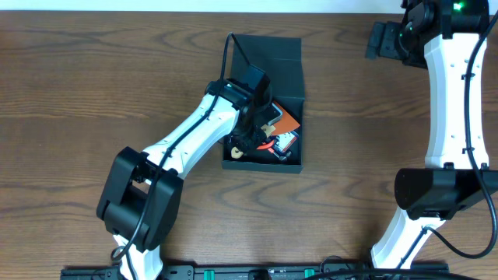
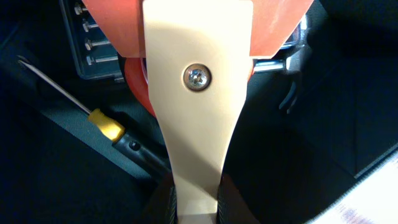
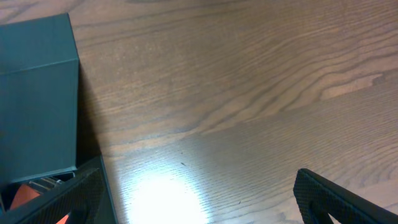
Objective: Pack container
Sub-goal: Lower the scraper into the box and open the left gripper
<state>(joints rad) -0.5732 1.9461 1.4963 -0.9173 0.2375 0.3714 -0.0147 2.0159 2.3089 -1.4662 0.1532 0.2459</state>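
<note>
**Overhead view: packing well along, lid not yet closed**

The container (image 1: 268,53) sits mid-worktop (image 1: 78,78), flap up, with tools inside. The left pincer (image 2: 198,205) reaches in, clamped on a cream-handled orange scraper (image 2: 199,124) above a screwdriver (image 2: 106,124). The right pincer (image 1: 385,40) gapes wide, empty. Probably left: release, close the flap. No legible writing.

Cream-handled scraper (image 2: 198,124) in the left tool (image 2: 196,200)
</note>
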